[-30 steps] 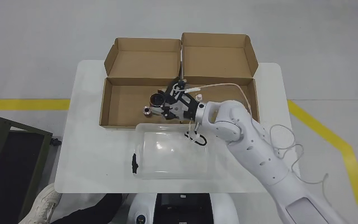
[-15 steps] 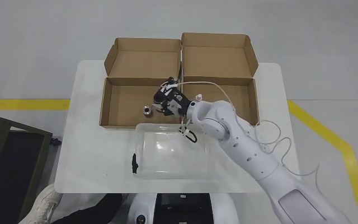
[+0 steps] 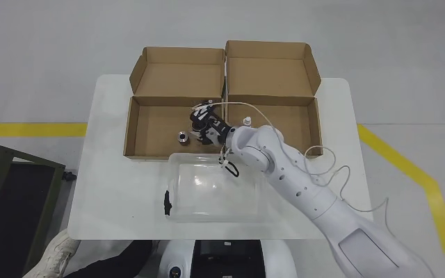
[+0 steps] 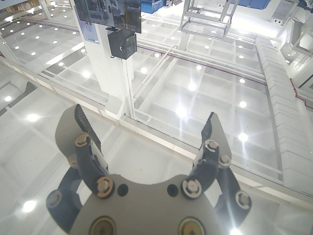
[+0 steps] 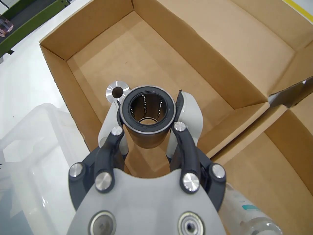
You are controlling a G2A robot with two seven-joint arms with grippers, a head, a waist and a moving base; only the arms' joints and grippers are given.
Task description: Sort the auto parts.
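Part in hand: a black linear bearing [image 5: 148, 133], a short thick sleeve with rows of small steel balls lining its open bore.
Right hand: the right hand [image 5: 149, 100] is clenched on the bearing, 1 finger on each side of the outer wall just below the top rim, bore end facing the wrist camera.
Location: held above the floor of the left cardboard box [image 5: 151, 57], close to its near wall and to a small silver bushing [image 5: 117, 92] that lies on the box floor.
Weight and stiffness: probably dense and heavy for its size, and rigid, so it will not give under a squeeze.
Surface: the outer wall looks smooth and round, so it may roll or twist between flat fingers.
Best hold: across the middle of the sleeve, fingers on opposite sides, never into the bore where the balls sit.
Set-down: lower it close to the cardboard, since a drop could make it roll or knock the bushing.
Left hand: the left hand [image 4: 144, 121] is released, fingers spread wide, pointing up at the ceiling and grasping nothing.
Nearby: a clear plastic bin [image 3: 208, 201] on the desk [image 3: 104, 174].
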